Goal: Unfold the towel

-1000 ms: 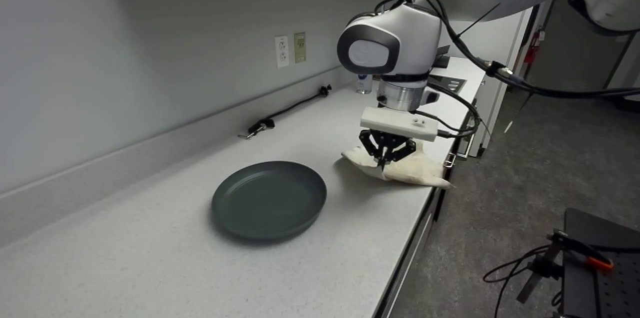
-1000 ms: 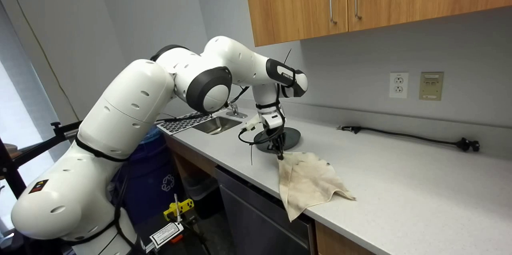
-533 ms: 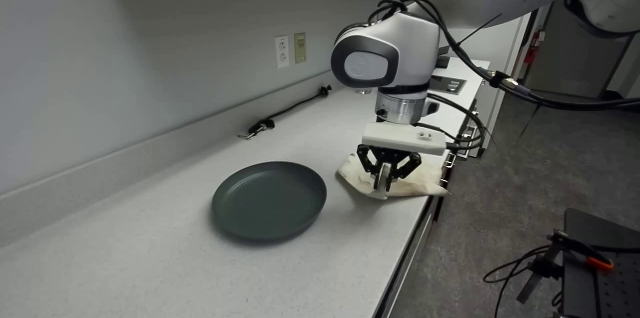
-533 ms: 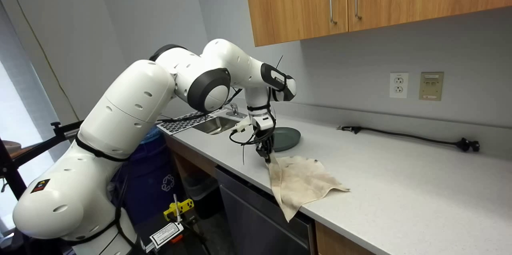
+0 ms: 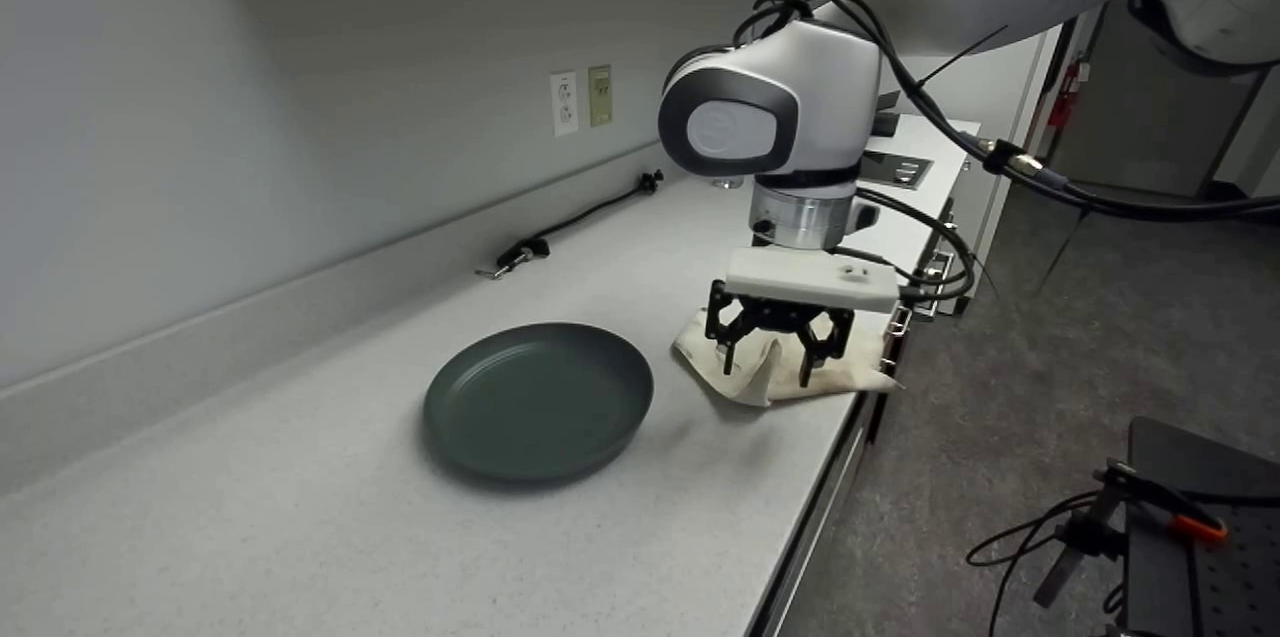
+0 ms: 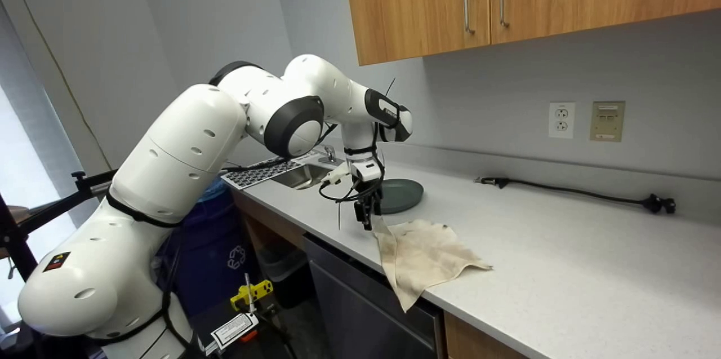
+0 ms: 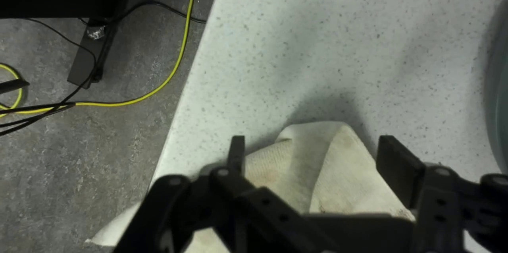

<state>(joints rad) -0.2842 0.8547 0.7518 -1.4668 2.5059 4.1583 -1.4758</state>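
The cream towel (image 5: 850, 367) lies crumpled on the counter, and one corner hangs over the front edge in an exterior view where the towel (image 6: 425, 257) shows more fully. My gripper (image 5: 767, 377) is just above its plate-side end, fingers spread wide. In the wrist view a raised fold of the towel (image 7: 349, 173) stands between the two fingers of the gripper (image 7: 312, 140). There is a gap between the fold's tip and each fingertip. The gripper's body covers the middle of the towel in that view.
A round dark green plate (image 5: 540, 402) sits on the counter near the towel. Along the wall lies a black cable (image 6: 574, 193). The counter's front edge (image 7: 184, 86) runs close to the gripper, with floor beyond. A sink (image 6: 304, 176) is past the plate.
The gripper, shut on the towel's edge a second ago, moved towards the plate side and front edge, drawing the towel slightly along. Its fingers then spread, letting go of the fold.
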